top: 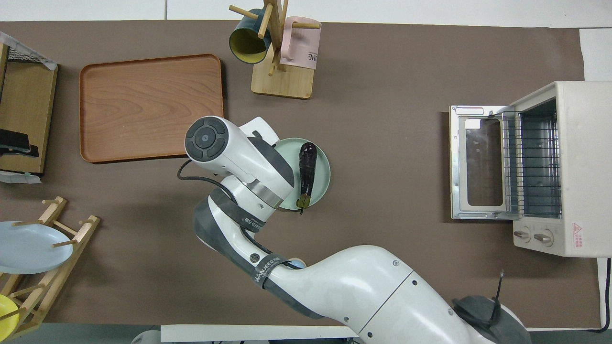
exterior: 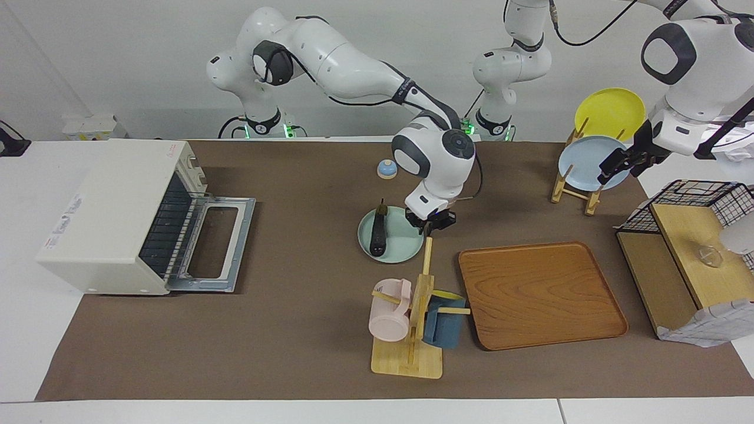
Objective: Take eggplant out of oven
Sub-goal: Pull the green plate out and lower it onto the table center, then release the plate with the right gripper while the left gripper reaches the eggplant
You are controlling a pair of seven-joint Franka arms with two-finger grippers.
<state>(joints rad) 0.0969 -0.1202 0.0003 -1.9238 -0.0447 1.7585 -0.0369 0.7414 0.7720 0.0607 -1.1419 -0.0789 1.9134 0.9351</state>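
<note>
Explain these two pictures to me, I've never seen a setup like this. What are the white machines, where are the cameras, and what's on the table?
The white machines are two robot arms standing at one end of a table, each ending in a two-fingered claw. One picture looks across the table toward the arms. The other looks steeply down from above their end.

On the brown mat are a cream oven with its door folded down, a wooden tray, a stand with two mugs and a rack of plates. In the middle sits a green plate with a dark eggplant lying on it.

The right claw is down at that plate's rim. Whether it grips the rim I cannot tell. The left arm waits, its left claw open and empty by the rack of plates.
</note>
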